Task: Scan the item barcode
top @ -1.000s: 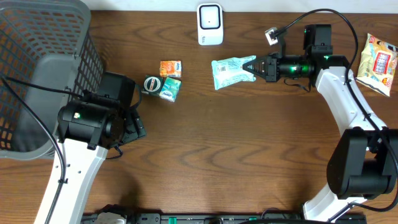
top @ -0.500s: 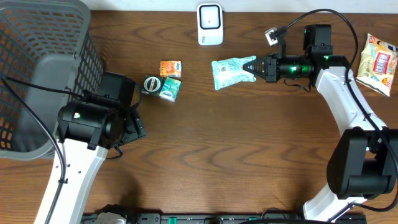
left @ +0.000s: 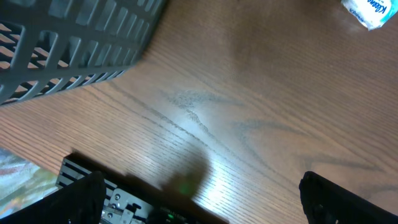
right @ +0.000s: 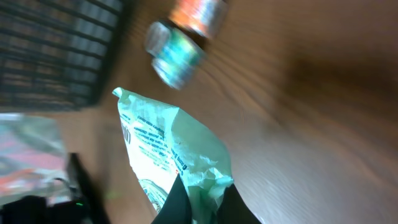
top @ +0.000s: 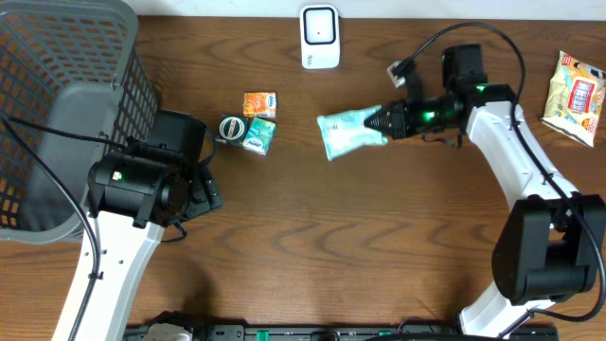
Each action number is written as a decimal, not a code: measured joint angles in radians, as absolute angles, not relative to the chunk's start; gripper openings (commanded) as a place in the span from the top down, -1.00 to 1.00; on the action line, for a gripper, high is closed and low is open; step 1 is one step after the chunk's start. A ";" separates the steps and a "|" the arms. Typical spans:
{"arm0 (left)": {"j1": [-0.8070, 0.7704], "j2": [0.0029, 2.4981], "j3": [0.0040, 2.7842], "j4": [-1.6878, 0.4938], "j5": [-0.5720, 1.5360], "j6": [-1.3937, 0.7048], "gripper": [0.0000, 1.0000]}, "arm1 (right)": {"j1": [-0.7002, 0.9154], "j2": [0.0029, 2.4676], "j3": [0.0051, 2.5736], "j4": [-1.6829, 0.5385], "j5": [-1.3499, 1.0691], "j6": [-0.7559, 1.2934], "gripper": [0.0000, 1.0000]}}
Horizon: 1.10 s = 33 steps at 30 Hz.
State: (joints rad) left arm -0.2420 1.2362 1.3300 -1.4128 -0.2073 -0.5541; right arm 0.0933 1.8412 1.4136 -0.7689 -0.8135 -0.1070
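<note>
My right gripper (top: pixel 379 122) is shut on the crimped end of a pale green snack packet (top: pixel 346 133), which it holds above the table's middle. In the right wrist view the packet (right: pixel 165 152) hangs out from between my dark fingers (right: pixel 173 202), printed side showing. The white barcode scanner (top: pixel 320 37) stands at the table's far edge, up and left of the packet. My left gripper (left: pixel 202 202) is open over bare wood near the basket, with nothing between its fingers.
A grey mesh basket (top: pixel 57 104) fills the left side. An orange packet (top: pixel 259 103), a teal packet (top: pixel 258 136) and a round tin (top: pixel 231 127) lie left of centre. A yellow snack bag (top: pixel 575 96) lies at the far right edge.
My right arm has moved slightly down with the green packet, which has tilted. The left arm has not moved.
</note>
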 measured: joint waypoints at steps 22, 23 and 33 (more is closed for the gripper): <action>-0.242 1.236 1.330 -1.413 -0.207 -0.554 -0.95 | 0.139 1.841 1.332 -0.760 -0.350 -0.020 -0.44; -0.242 1.236 1.330 -1.413 -0.207 -0.554 -0.96 | 0.139 1.841 1.332 -0.762 -0.371 0.012 -0.49; -0.242 1.236 1.330 -1.413 -0.207 -0.554 -0.95 | 0.144 1.841 1.332 -1.045 -0.559 0.196 0.83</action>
